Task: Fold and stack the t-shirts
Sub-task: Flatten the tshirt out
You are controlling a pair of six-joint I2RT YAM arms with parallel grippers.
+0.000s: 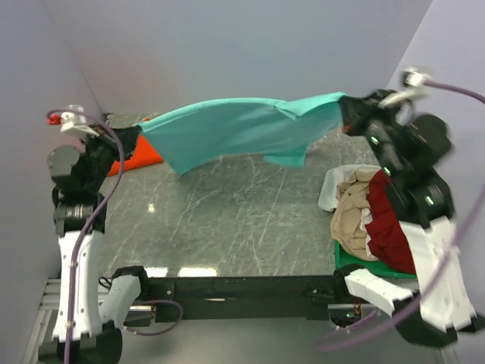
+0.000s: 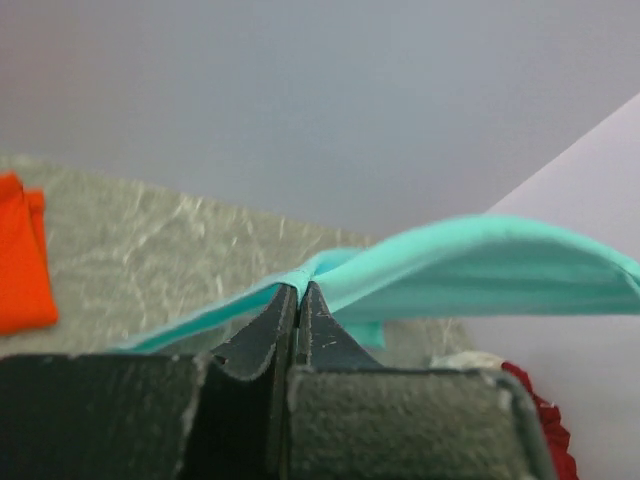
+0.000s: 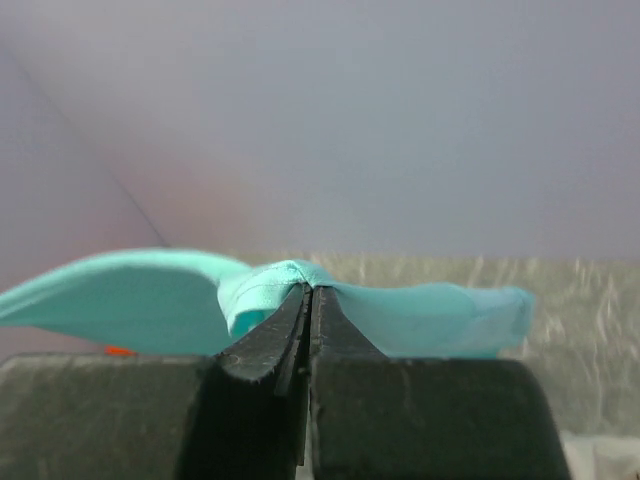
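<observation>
Stretching seems the step in hand in the top view: the teal t-shirt (image 1: 235,129) hangs spread above the desk (image 1: 227,220) across the upper middle, long axis left-to-right, rising rightward, so next it likely needs lowering flat. Left wrist view: the left end effector (image 2: 297,290) is clamped on a teal edge at lower centre, cloth trailing right. Right wrist view: the right end effector (image 3: 308,290) pinches bunched teal fabric, cloth running left.

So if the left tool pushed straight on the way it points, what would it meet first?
The left tool pinches the teal t-shirt at its tips; past that fold, the way looks free up to the grey wall, though depth is unclear.
</observation>
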